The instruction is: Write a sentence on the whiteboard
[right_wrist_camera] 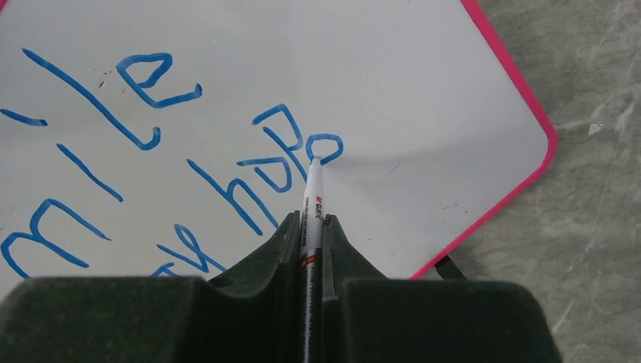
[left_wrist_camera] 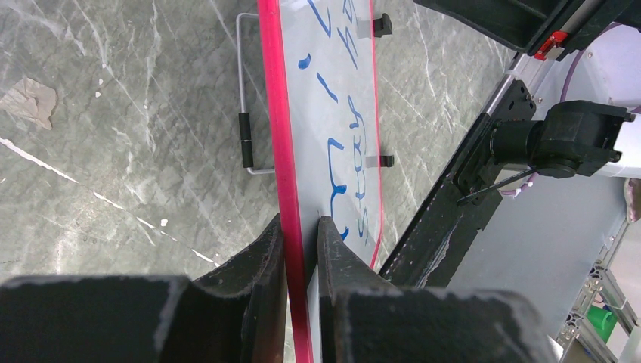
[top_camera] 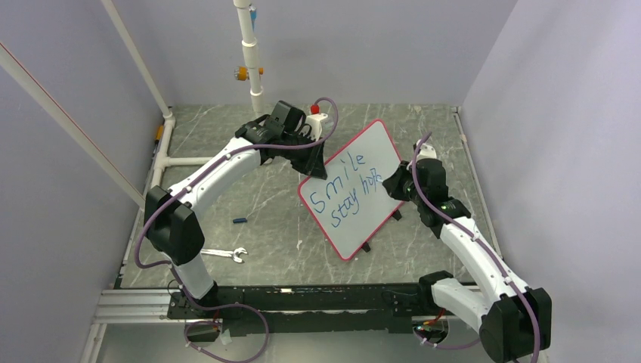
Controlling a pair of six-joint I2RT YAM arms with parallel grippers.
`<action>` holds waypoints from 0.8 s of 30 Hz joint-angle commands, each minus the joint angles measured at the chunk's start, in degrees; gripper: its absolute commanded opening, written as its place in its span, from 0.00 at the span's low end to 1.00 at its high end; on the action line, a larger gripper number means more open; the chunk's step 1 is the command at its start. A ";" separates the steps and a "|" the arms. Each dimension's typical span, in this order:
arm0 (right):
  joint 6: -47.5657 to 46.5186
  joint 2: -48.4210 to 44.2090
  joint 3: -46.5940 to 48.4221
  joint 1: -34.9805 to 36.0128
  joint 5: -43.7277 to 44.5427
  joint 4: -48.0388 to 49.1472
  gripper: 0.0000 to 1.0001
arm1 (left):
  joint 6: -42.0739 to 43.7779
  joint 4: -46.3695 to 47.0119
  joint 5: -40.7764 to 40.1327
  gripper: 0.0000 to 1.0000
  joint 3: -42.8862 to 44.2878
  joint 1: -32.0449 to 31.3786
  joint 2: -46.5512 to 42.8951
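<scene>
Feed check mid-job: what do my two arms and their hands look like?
Both the left arm and right arm have white tubular links joined by bulky black joints, with a purple cable looped along each. The left hand and right hand each have two black, matte, wedge-shaped fingers.

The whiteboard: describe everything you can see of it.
The whiteboard is a flat white rectangle with a thin red rim, rounded corners and small black feet. It stands tilted on the grey table, a wire stand behind it. Blue handwriting in two lines reads "Smile" and "stay hop", the next letter unfinished. The left gripper clamps one edge; the tip of a marker held in the right gripper touches its face.
</scene>
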 commanded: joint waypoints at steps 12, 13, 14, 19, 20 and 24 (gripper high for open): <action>-0.05 -0.30 -0.92 0.46 3.40 -3.65 0.00 | 3.88 0.12 -0.01 0.00 -0.05 -1.31 -1.09; -0.11 -0.30 -0.60 0.41 4.08 -3.78 0.00 | 3.88 0.15 0.06 0.00 -0.05 -1.31 -1.09; -0.18 -0.36 -0.25 0.42 5.02 -3.89 0.00 | 3.88 0.15 0.01 0.00 -0.02 -1.28 -1.09; -0.98 -0.35 2.90 0.46 7.41 -4.69 0.00 | 3.88 0.16 0.14 0.00 -0.05 -1.30 -1.01; -1.12 -0.41 3.77 0.46 8.01 -4.96 0.00 | 3.88 0.16 0.13 0.00 -0.05 -1.25 -1.01; -1.35 -0.78 7.16 0.45 9.42 -5.13 0.00 | 3.88 0.15 0.07 0.00 0.03 -1.25 -1.01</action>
